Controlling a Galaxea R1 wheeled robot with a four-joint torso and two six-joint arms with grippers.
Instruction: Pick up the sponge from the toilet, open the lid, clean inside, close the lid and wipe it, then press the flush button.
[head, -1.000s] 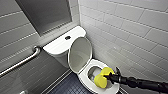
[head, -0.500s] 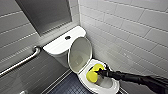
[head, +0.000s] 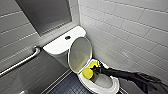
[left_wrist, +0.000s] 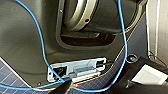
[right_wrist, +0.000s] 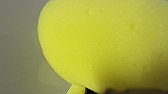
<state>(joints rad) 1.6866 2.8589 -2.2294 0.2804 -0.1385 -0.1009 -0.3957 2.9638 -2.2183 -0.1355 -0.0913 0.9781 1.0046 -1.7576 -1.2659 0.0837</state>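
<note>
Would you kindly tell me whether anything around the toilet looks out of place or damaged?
Nothing stands out. The lid stands raised before the tank, and the right gripper holds the sponge at the toilet bowl; no spill or damage shows.

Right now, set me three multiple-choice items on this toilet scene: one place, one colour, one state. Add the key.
1. Where is the sponge? A on the floor; B at the toilet bowl, in the right gripper; C on the grab bar.
2. The sponge's colour? A blue; B white; C yellow.
3. The lid is: A raised; B shut; C missing.
Key: 1 B, that gripper holds it at the open bowl; 2 C, bright yellow; 3 A, it stands upright, inner face showing.
</note>
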